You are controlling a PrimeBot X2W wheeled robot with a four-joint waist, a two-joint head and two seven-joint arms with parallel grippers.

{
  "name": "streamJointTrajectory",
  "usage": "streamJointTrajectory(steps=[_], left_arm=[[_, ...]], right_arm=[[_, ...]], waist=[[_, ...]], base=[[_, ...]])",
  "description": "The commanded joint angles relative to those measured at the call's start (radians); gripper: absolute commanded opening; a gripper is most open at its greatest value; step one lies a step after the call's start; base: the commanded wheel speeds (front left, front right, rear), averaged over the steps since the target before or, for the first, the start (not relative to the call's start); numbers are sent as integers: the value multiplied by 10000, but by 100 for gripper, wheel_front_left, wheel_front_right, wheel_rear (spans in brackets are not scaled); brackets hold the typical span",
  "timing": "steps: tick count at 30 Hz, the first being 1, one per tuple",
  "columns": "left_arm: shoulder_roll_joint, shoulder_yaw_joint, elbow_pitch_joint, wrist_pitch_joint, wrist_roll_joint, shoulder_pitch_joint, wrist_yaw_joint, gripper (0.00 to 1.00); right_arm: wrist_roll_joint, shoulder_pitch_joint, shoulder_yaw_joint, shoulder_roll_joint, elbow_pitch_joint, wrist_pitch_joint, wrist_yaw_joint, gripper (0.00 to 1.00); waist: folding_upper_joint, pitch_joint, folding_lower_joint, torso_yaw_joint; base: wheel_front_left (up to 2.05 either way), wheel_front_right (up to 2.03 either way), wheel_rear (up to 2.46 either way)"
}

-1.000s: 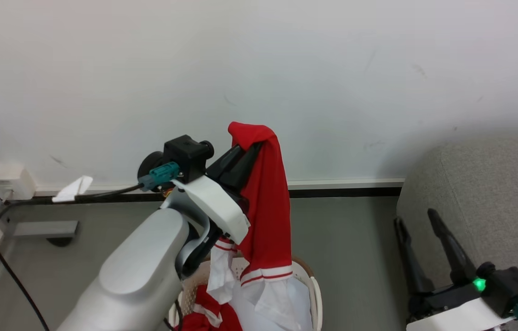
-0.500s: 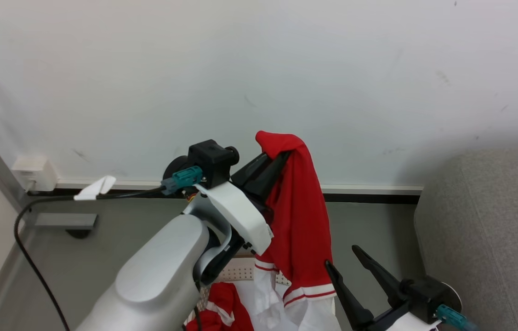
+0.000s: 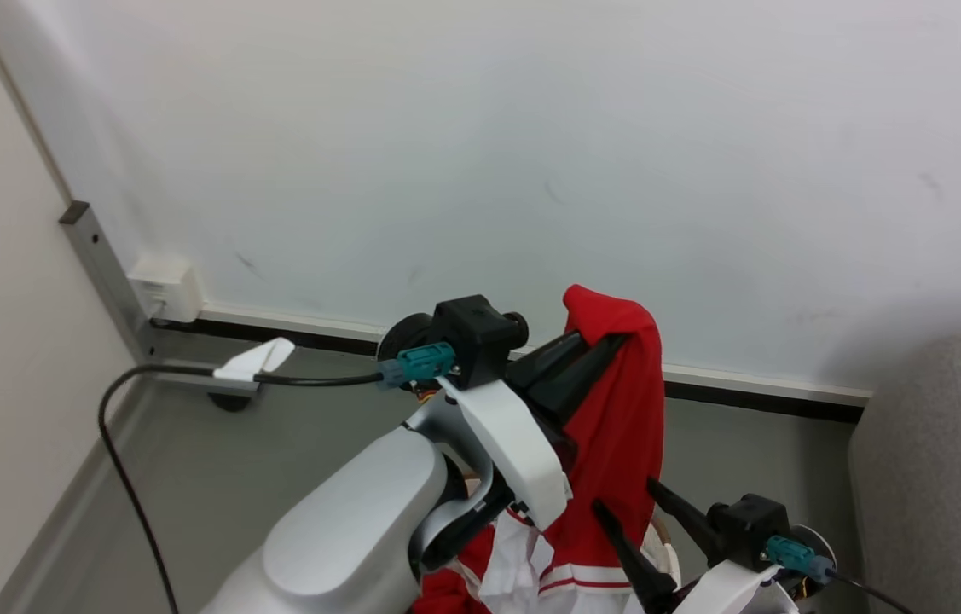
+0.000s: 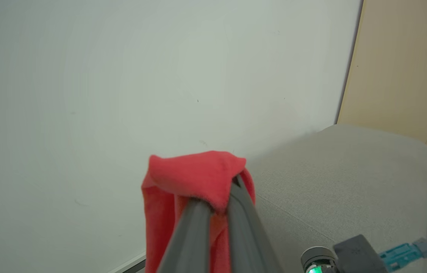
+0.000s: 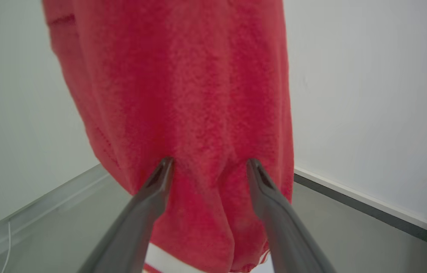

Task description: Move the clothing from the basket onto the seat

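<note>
A bright red garment (image 3: 621,426) with white-striped cuffs hangs from the left hand (image 3: 612,341), whose two dark fingers are pinched together on a fold at its top, the cloth draping straight down past the wrist. The right hand (image 5: 210,162), lower and just beside the hanging cloth, has its fingers spread wide and grips nothing; their tips are still short of the red fabric, which hangs in front of them. Beyond the left hand's fingertips stands a white wall (image 3: 480,170); below it, grey floor (image 3: 275,460) lies open out to a black cable (image 3: 327,380). The grey woven seat (image 4: 349,170) stretches to the right of the left hand, its broad top open, its rounded edge near the wall. The left wrist view takes in that seat top broadly, where the head view catches a corner; the head view adds further clothing (image 3: 514,563), red and white, bunched beneath the left forearm.
</note>
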Motion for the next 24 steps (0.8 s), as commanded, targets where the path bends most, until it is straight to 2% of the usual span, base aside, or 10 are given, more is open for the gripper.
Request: streamJointTrajectory(steps=[1,7,17,18,20,21,24], left_arm=[[5,-47,-67,40,-191,98,-26,0],[-150,-402,-377,254,-294,85,-78,0],[-188,-791,-936,618,-449,149,-78,0],[-189,-801,-974,650,-471,153,-71,0],[-183,-821,-1015,669,-483,162,-50,0],[-162,-832,-1032,660,-494,172,-42,0],[-84,-806,-1031,676,-506,180,-14,0]], right_arm=[[279,-210,274,-22,153,9,-21,100],[1278,-754,1367,8,772,9,-21,100],[1715,-1247,1380,314,1511,9,-21,100],[1711,-1263,1354,331,1529,9,-21,70],[1628,-1288,1256,336,1500,9,-21,16],[1598,-1273,1209,334,1491,10,-21,0],[1533,-1262,1045,347,1379,9,-21,0]], waist=[[0,-34,0,294],[0,3,0,814],[0,46,0,1450],[0,42,0,1488],[0,31,0,1542],[0,22,0,1560],[0,12,0,1564]], base=[[0,0,0],[0,0,0],[0,0,0],[0,0,0],[0,0,0],[0,0,0],[0,0,0]])
